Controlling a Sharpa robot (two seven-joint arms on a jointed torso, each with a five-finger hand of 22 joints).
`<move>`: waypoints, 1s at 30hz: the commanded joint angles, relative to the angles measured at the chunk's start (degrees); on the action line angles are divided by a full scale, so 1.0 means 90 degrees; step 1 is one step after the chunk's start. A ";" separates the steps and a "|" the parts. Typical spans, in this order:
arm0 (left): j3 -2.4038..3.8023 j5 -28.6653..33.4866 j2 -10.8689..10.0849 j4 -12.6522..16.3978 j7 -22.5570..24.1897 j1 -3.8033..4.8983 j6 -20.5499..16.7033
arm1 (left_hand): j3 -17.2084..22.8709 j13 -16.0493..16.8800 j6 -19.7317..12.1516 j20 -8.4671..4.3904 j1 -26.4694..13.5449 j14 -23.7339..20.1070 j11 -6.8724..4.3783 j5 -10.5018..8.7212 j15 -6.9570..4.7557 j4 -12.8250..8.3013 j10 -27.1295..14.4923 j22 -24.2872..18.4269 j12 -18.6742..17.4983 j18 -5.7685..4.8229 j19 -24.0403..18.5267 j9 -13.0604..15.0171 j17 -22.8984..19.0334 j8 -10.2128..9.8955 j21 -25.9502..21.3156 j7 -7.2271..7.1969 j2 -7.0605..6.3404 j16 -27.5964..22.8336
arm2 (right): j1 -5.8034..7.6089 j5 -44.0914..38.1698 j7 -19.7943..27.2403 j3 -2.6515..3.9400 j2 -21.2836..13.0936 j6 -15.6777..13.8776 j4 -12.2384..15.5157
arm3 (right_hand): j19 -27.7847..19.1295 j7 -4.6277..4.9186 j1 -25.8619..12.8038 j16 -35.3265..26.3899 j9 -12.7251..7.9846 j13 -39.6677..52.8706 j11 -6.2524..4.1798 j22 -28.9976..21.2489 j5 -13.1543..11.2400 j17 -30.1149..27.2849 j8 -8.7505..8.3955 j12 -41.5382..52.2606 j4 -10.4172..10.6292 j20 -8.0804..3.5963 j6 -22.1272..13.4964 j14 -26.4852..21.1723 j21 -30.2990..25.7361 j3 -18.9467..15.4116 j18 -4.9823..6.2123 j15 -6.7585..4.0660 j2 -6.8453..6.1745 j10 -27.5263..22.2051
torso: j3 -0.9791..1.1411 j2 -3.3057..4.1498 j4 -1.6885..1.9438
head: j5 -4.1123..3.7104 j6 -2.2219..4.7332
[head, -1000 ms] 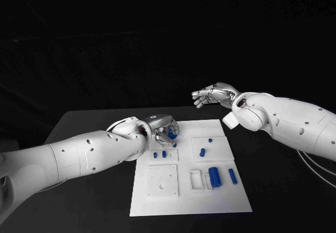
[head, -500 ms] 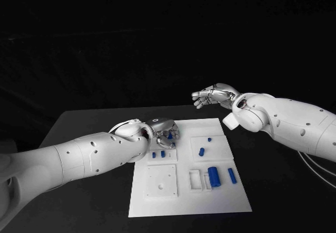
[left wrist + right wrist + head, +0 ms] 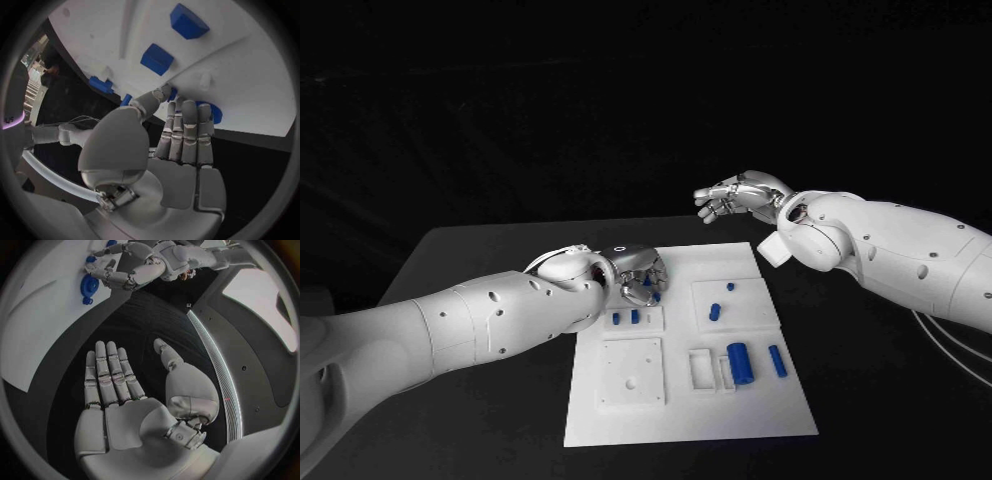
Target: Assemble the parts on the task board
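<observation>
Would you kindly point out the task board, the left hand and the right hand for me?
task board (image 3: 689, 420): head view, bare near end of the white plate.
left hand (image 3: 636, 268): head view, back of the hand.
right hand (image 3: 125, 415): right wrist view, the palm.

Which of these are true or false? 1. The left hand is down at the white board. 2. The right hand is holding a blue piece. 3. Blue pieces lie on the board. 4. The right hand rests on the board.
1. True: the left hand is at the far part of the task board, its fingers by a blue part.
2. False: the right hand holds nothing, fingers apart.
3. True: for instance the large blue part.
4. False: it hangs beyond the board's far edge, above the table.
</observation>
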 commanded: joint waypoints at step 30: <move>-0.0024 -0.0437 0.0095 -0.0107 -0.0121 -0.0096 0.0543 | -0.0033 0.0080 0.0613 -0.0389 -0.0145 0.0505 -0.0308 -0.0056 -0.0300 -0.0014 0.0728 0.0206 0.0308 0.0177 0.0506 -0.0142 0.0089 0.0337 0.0337 -0.0219 0.0383 0.0570 | -0.0001 0.0007 0.0077 0.0003 0.0005 0.0020 0.0025 | -0.0024 0.0003 -0.0030 -0.0035 -0.0012 -0.0014 -0.0020 0.0013 0.0035 0.0011 0.0021 -0.0022 0.0031 0.0011 -0.0059 -0.0041 -0.0042 -0.0005 0.0042 -0.0002 0.0046 0.0046 | 0.0003 0.0004 -0.0001 | -0.0024 -0.0035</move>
